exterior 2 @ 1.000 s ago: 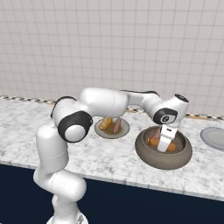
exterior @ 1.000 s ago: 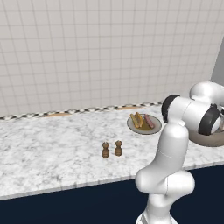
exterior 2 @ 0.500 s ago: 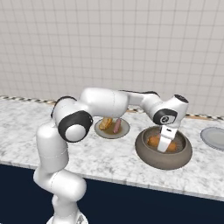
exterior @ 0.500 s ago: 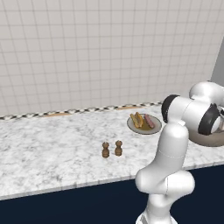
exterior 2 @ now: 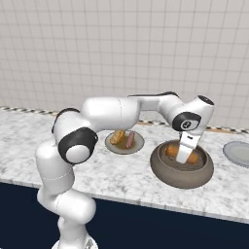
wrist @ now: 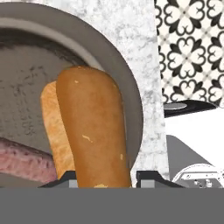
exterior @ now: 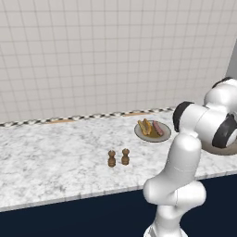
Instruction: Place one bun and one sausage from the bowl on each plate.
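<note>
Bun (wrist: 94, 131) sits between the tips of the end effector (wrist: 105, 177) inside the bowl (exterior 2: 181, 171), grasp uncertain.

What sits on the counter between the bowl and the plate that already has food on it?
Nothing: in the right base view, only bare marble counter separates the bowl from the filled plate.

The deep grey-brown bowl (exterior 2: 181, 170) has a matt, speckled stone look. The golden-brown bun (wrist: 94, 131) in it is smooth and faintly glossy on its crust — paler and grainy along the cut side. The pink sausage (wrist: 24, 159) looks mottled and rough. The white marble counter (exterior: 60, 157) is veined and smooth; two small brown shakers (exterior: 118, 158) look like turned wood.
</note>
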